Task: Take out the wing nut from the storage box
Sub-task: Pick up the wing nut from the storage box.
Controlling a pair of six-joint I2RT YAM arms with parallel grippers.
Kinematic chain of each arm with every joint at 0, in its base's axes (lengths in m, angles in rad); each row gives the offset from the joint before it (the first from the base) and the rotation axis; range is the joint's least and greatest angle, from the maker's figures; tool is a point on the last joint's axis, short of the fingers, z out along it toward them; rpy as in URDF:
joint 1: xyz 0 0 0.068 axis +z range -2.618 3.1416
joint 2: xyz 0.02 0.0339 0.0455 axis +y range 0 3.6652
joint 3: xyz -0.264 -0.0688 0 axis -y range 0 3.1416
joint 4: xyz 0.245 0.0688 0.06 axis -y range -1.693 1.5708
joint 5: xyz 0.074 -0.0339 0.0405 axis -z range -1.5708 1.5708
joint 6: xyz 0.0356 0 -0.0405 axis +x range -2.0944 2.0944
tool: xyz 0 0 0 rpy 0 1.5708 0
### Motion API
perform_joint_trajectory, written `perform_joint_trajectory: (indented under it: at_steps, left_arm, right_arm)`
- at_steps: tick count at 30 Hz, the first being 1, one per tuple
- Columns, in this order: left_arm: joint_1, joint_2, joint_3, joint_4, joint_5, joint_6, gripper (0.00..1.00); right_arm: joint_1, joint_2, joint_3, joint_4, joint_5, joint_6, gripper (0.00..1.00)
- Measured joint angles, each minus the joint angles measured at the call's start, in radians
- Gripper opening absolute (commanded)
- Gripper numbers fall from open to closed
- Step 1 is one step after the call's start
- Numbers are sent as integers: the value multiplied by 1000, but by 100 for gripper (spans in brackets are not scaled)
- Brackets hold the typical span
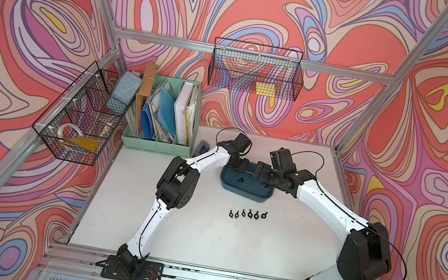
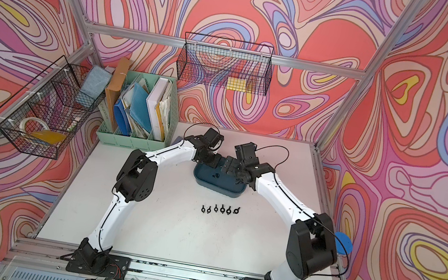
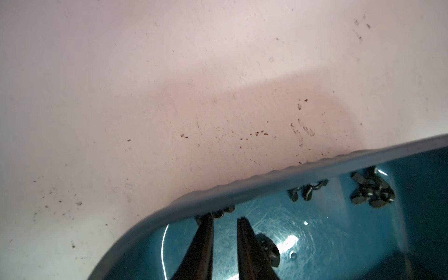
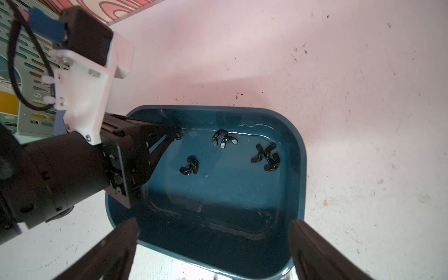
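The left gripper (image 3: 225,221), nearly pressed together, is nosing a wing nut (image 4: 179,134) against the storage box (image 4: 301,169) wall; a pinch cannot be told; lifting risks it slipping; the right gripper (image 4: 214,224) is hovering spread.

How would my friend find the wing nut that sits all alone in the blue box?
Find the dark teal storage box on the white table. On its floor, beside the left tool, lies one black wing nut. It lies alone, while the others sit in a pair, in a clump, or at the tool's tip.
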Motion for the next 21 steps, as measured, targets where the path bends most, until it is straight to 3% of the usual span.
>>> perform_joint_trajectory:
  at_steps: [21]
  left_arm:
    - [0,3,-2,5,-13,14,27]
  right_arm:
    - [0,4,0,0,-7,0,98]
